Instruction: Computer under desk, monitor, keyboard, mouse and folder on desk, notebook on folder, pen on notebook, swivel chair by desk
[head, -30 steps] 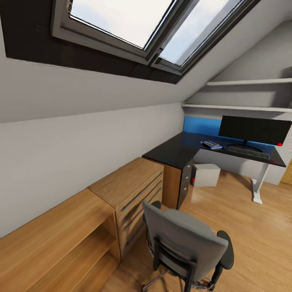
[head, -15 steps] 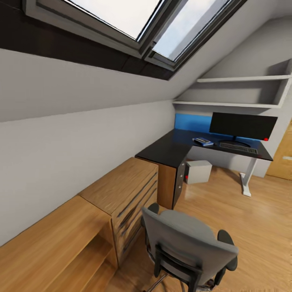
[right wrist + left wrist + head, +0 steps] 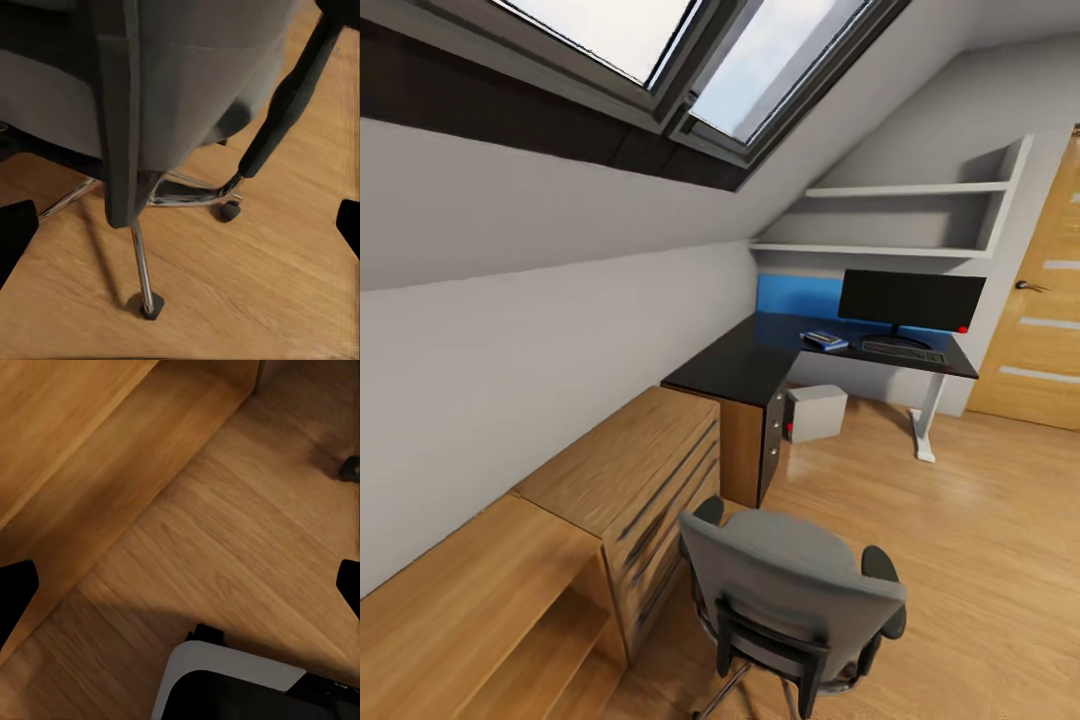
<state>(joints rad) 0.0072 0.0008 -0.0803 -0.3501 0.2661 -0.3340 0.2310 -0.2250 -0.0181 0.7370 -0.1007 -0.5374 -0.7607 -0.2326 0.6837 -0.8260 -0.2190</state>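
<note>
The swivel chair (image 3: 792, 588) stands close in front of me with its grey back toward me, which hides part of its seat; the folder is hidden. Farther off, the black desk (image 3: 745, 365) carries the monitor (image 3: 911, 300), the keyboard (image 3: 903, 351) in front of it and a small blue and white flat thing (image 3: 825, 340) beside that. The computer (image 3: 817, 412) sits on the floor under the desk. Mouse and pen are too small to make out. My left gripper (image 3: 180, 589) hangs open over the floor. My right gripper (image 3: 180, 229) is open behind the swivel chair's back (image 3: 187, 82) and chrome base (image 3: 187, 196).
Light wooden low cabinets (image 3: 630, 470) line the sloped wall at the left, beside the chair. A wooden door (image 3: 1035, 320) is at the far right, and wall shelves (image 3: 900, 215) hang above the desk. My base (image 3: 240, 682) shows over the wooden floor (image 3: 960, 520).
The whole head view has slid left as the camera turned, bringing the door into view at the right. The chair and the things on the desk have not moved.
</note>
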